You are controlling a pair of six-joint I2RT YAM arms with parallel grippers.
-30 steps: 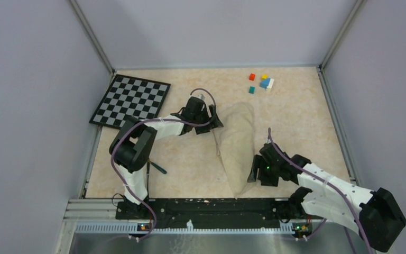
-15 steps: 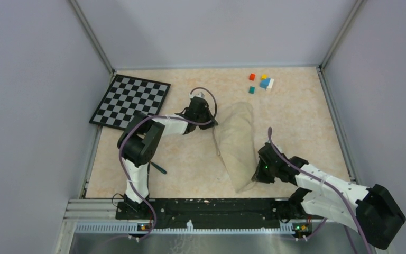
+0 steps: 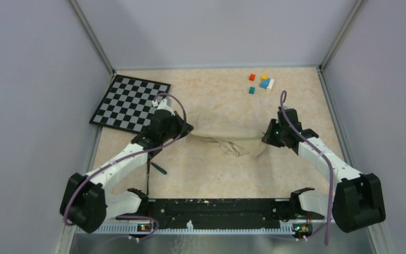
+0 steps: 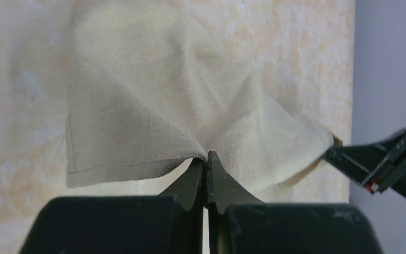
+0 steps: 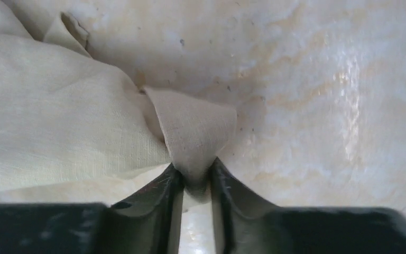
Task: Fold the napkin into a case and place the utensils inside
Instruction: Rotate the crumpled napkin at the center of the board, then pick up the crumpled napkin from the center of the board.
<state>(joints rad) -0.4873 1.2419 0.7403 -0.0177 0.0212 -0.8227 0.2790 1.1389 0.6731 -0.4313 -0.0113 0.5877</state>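
Beige napkin (image 3: 232,141) is sagging; we are noting left claw (image 4: 206,159) and right claw (image 5: 193,174) each clenched on one end, likely stretching it flat for folding.

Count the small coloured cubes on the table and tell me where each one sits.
5, clustered at the far side, right of centre: red cube and yellow cube farthest back, blue cube touching white cube, teal cube nearest the arms. Another may hide behind them.

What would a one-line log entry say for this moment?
left gripper: shut on napkin end | right gripper: shut on other end | napkin: stretched between them, bunched mid-span | utensils: on table, untouched
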